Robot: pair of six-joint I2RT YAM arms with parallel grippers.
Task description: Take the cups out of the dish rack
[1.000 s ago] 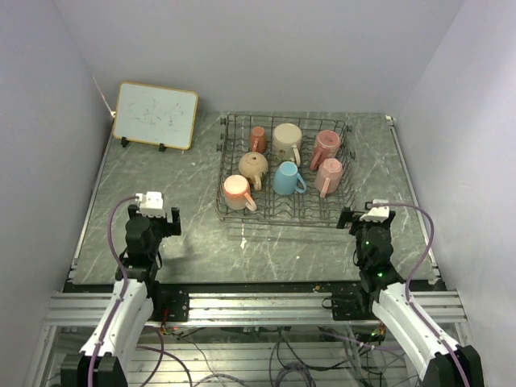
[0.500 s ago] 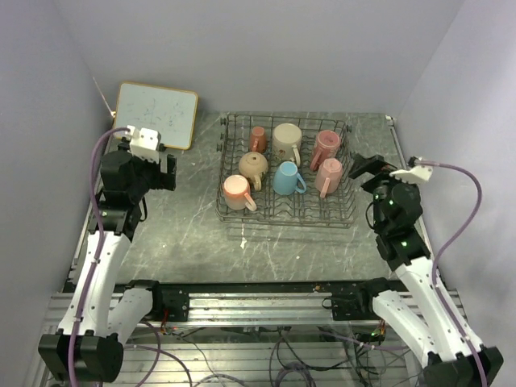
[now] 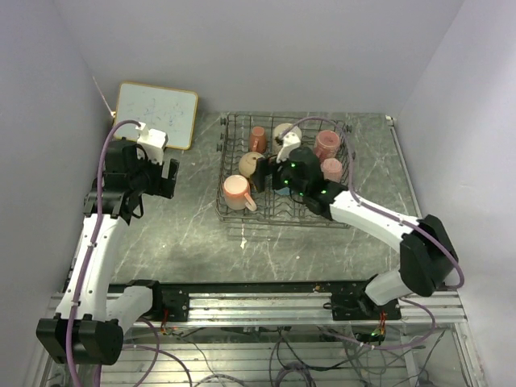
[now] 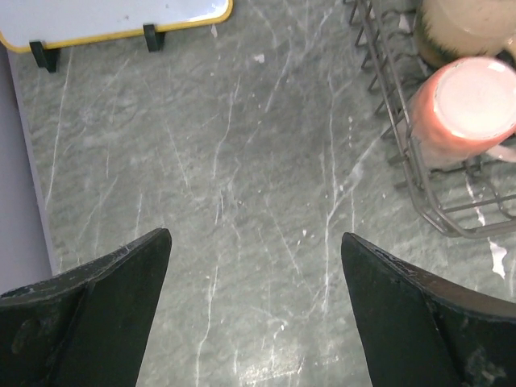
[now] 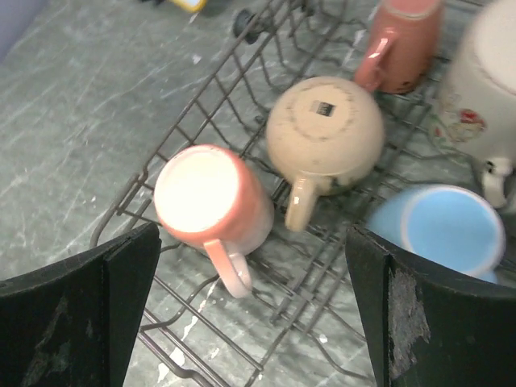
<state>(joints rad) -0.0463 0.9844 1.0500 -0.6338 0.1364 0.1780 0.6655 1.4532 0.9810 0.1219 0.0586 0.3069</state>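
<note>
Cups (image 3: 326,145) are all found seated in the dish rack (image 3: 262,219), which stands on the worktop (image 3: 185,234) at about 1 o'clock from its middle. None has been lifted out, so the unloading is judged not yet begun. The salmon cup (image 5: 211,197) is held at the rack's 7 o'clock corner, the tan cup (image 5: 325,133) just beyond it at 1 o'clock, and the blue cup (image 5: 442,227) at the tan cup's 4 o'clock; all three are shown base-up.

What has changed is the arms. The right hand (image 5: 251,242), folded at the near edge a second ago, has been swung across and is now poised above these three, its fingers set wide apart and touching nothing. A first grasp, probably of the salmon or tan cup, is judged to be close. The left hand (image 4: 254,242) has been raised as well and is hung over bare worktop at the rack's 9 o'clock, fingers likewise spread and empty. The whiteboard (image 3: 155,114) is seen at 10 o'clock, well apart from both hands.
</note>
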